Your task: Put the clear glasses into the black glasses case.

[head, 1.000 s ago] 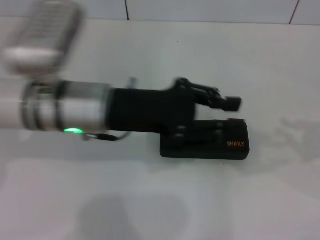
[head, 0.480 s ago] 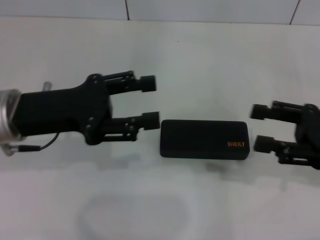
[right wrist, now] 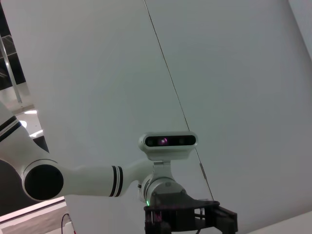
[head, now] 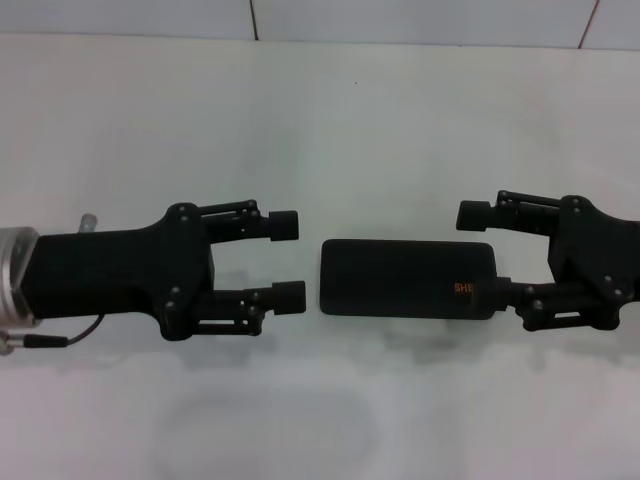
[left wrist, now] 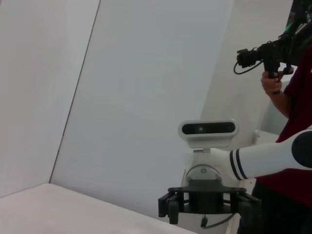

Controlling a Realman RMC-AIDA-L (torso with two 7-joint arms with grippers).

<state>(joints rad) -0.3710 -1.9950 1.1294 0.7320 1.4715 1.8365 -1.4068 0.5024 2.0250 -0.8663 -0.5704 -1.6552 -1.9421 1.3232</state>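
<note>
2 grippers are flanking the closed case (head: pixel 407 279): left gripper (head: pixel 287 260) spread just beside one end, right gripper (head: pixel 483 252) spread, its lower finger overlapping the other end.

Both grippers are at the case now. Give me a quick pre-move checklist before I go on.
1. Black glasses case shut and flat on the table: ok.
2. Left gripper open, just off the case's left end, not touching: ok.
3. Right gripper open at the case's right end, one finger overlapping the orange lettering; whether it touches the case: cannot tell.
4. Clear glasses located: not ok. They show in no view, so whether they are inside the shut case cannot be told.
5. Case held by either gripper: not ok, neither is closed on it.
6. Wrist cameras useful for the case: not ok, each shows the other arm and the wall, not the case.
</note>
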